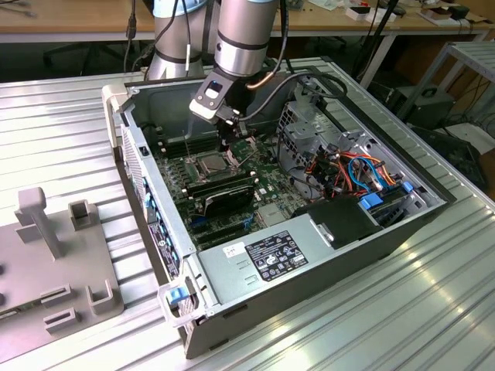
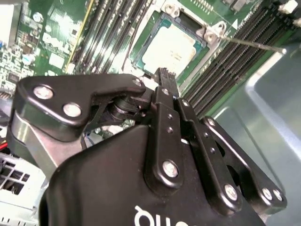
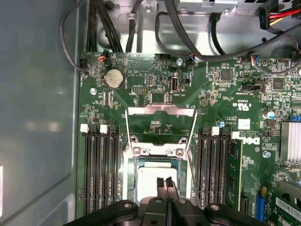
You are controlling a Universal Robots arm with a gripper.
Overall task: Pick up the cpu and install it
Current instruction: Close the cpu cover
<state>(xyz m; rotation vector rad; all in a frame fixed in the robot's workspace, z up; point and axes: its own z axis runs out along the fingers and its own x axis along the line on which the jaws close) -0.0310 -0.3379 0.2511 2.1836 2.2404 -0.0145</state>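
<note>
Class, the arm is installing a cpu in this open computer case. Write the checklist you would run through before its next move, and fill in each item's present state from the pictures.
1. The cpu lies flat in the socket: ok.
2. Cpu fully seated, corners matched: cannot tell.
3. Claw holds nothing: ok; it is shut, right above the cpu.
4. Claw clear of the cpu's top: cannot tell.
5. Socket frame closed over the cpu: not ok; it stands swung open.
6. Memory slots on either side free of the claw: ok.
</note>
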